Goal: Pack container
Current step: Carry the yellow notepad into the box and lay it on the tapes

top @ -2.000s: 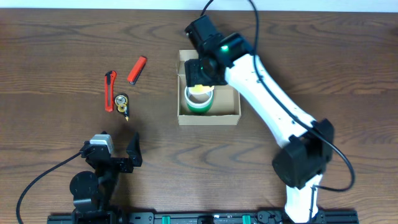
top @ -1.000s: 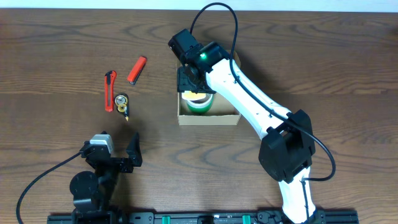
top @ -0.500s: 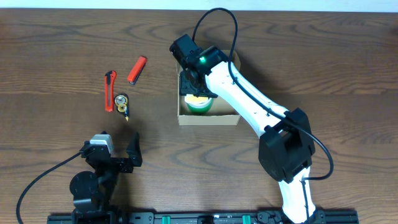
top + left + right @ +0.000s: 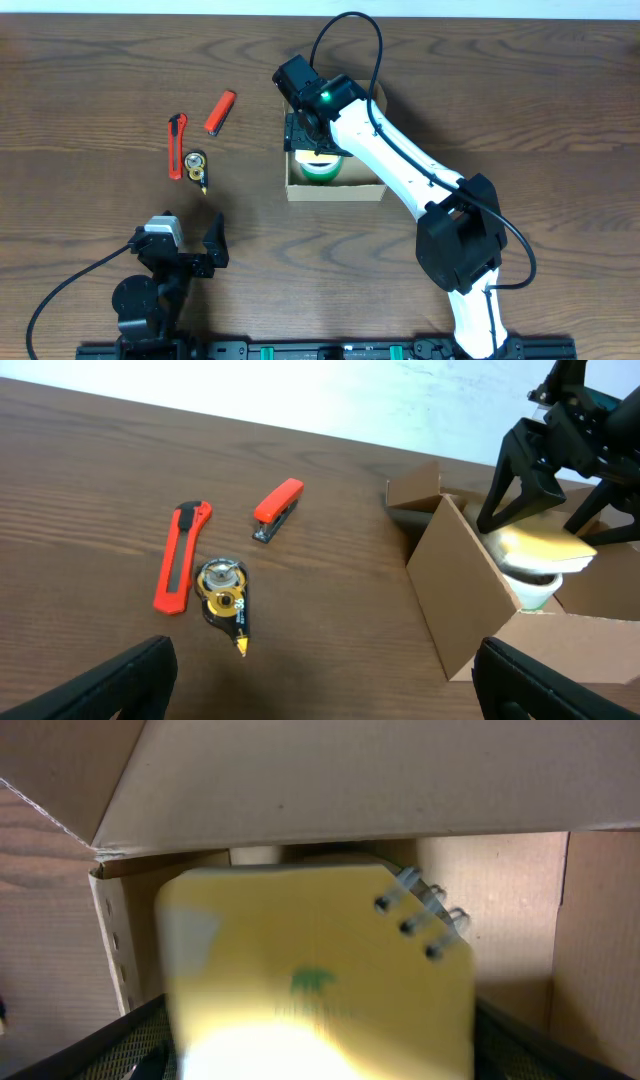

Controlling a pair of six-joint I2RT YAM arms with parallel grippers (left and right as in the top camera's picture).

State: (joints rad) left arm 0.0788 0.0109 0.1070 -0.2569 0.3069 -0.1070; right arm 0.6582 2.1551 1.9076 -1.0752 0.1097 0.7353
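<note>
Dark brown wood-grain table (image 4: pixel 90 60), matte, with wide bare stretches on the left, the far right and along the far edge.

Nearest, bottom-left: left gripper (image 4: pixel 190 237), black, jaws spread and holding nothing, well apart from every item. Bare wood lies between it and the loose items.

Next out, a cluster of three small loose items left of centre:
- 1 round yellow-and-black tape dispenser (image 4: pixel 222 590), flat, with a pointed tip toward the near side.
- 1 orange-red box cutter (image 4: pixel 180 555), long, slim, plastic, just beside the dispenser on its left.
- 1 red stapler (image 4: pixel 277 510), short and blocky, lying at an angle, farthest of the three and apart from the other two.

Right of them across an open gap: 1 container (image 4: pixel 335 191), a plain brown cardboard box with matte, straight-cut walls, open top and flaps up, sitting mid-table. Its near wall is square to the table edge.

Inside it, 1 green-and-white roll (image 4: pixel 320 172), round, against the left side.

Right gripper (image 4: pixel 315 145), on the white arm, reaches down into the box over the roll. Its jaws are open just above 1 yellow notepad (image 4: pixel 320 980), flat and rectangular with spiral wire rings on one edge. Pad sits right on top of the roll; contact cannot be told. Cardboard walls stand close around the pad on the left, far and right sides.
</note>
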